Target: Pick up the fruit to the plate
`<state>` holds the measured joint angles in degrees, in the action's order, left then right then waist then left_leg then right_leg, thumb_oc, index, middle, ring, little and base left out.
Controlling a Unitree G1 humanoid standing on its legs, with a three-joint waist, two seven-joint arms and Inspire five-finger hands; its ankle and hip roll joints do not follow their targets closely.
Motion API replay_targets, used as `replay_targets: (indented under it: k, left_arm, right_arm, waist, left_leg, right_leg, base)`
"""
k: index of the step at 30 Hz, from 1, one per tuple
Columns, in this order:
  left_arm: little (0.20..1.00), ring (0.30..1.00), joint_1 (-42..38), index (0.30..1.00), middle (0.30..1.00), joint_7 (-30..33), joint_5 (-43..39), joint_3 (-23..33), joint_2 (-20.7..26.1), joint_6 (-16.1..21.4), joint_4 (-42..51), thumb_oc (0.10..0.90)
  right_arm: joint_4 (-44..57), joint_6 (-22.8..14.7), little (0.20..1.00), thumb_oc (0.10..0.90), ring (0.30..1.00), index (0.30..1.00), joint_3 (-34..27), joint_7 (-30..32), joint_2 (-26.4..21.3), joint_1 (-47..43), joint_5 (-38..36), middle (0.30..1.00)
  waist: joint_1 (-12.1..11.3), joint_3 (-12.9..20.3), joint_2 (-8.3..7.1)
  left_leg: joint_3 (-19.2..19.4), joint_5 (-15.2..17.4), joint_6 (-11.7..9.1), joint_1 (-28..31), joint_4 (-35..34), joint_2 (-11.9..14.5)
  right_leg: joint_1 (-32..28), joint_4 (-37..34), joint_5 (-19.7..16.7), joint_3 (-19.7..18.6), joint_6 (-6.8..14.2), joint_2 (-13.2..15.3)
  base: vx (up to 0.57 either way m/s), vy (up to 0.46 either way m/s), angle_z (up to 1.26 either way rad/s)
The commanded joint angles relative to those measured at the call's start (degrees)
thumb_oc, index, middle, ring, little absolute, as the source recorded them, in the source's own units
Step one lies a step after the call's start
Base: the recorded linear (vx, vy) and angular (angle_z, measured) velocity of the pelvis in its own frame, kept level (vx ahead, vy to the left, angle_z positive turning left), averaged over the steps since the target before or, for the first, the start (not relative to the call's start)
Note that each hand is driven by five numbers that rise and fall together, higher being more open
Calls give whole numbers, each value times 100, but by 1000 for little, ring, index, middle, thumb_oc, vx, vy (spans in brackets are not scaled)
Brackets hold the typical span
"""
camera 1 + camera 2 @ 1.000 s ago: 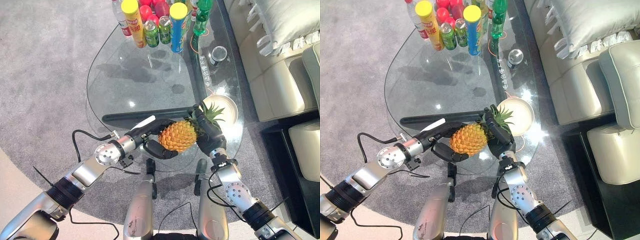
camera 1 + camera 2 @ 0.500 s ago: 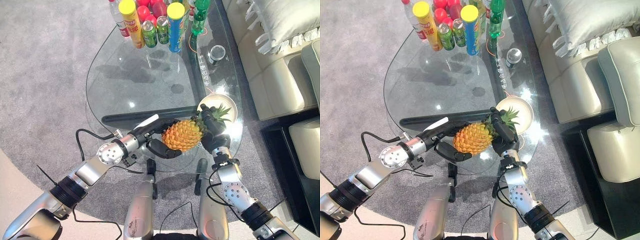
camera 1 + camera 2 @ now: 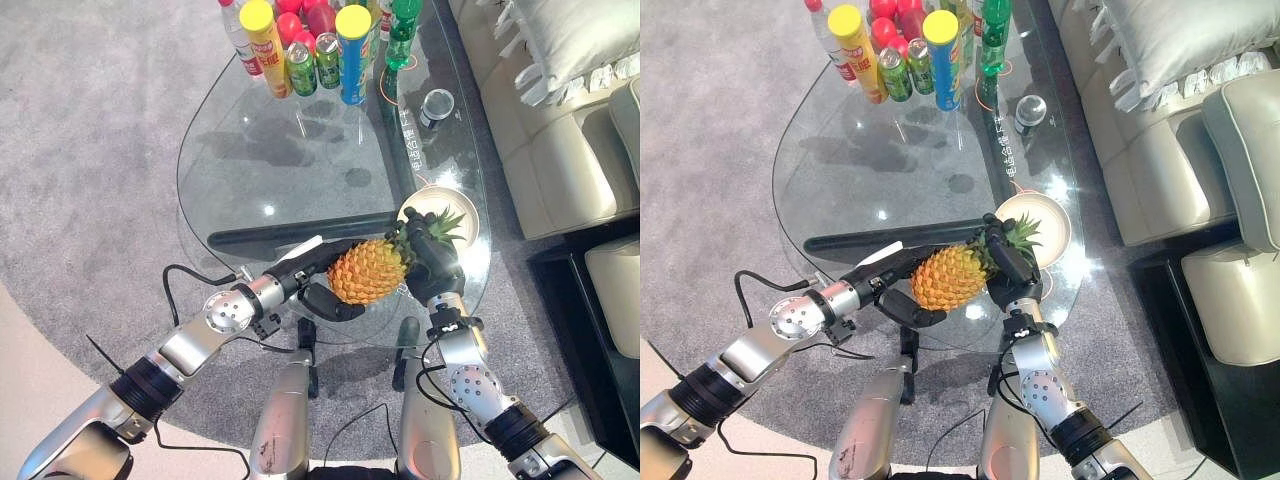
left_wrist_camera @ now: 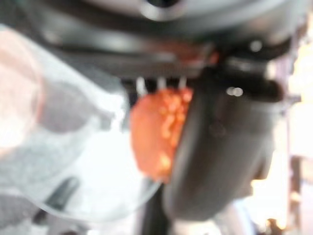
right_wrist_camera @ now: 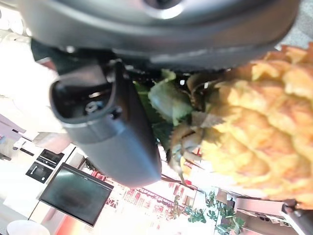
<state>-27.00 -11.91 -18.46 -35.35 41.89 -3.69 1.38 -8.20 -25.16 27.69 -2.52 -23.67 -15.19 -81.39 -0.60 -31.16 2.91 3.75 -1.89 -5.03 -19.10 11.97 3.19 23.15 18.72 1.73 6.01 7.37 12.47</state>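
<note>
Left eye: your left hand (image 3: 318,283) and right hand (image 3: 432,262) both curl round the pineapple (image 3: 368,270), held over the glass table (image 3: 300,150) | Right eye: its long axis points crown-first at the plate (image 3: 1052,222), just beside | Right wrist: your thumb wraps the crown

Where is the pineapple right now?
In the left eye view the pineapple is held between the left hand and the right hand over the glass table's near edge, beside the white plate.
</note>
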Motion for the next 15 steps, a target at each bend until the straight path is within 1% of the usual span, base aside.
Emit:
replay_targets:
  k: [1, 6, 15]
  left_arm:
    - [900, 900, 142, 900, 900, -193, -150, -315, -241, 147, 986, 800]
    - [900, 900, 152, 900, 900, -174, -141, -280, -264, 104, 959, 800]
    - [900, 900, 215, 900, 900, -157, -138, -192, -261, 48, 894, 800]
  right_arm:
    - [1368, -267, 200, 100, 300, 300, -105, -1016, 507, -1001, 265, 300]
    - [1357, -251, 200, 100, 300, 300, -143, -872, 464, -1019, 436, 300]
    - [1354, -276, 200, 100, 300, 300, -279, -453, 242, -978, 1388, 300]
  waist:
    - [162, 137, -99]
    - [169, 137, -103]
    - [201, 137, -118]
  left_leg:
    - [341, 768, 418, -128, 779, -825]
    - [354, 769, 414, -122, 790, -820]
    - [385, 773, 410, -82, 782, -785]
  right_leg:
    - [-512, -607, -103, 490, -233, -592]
    - [-516, -594, -96, 498, -242, -600]
    - [-542, -589, -80, 512, -250, -616]
  base:
    - [0, 0, 0]
    - [0, 0, 0]
    - [0, 0, 0]
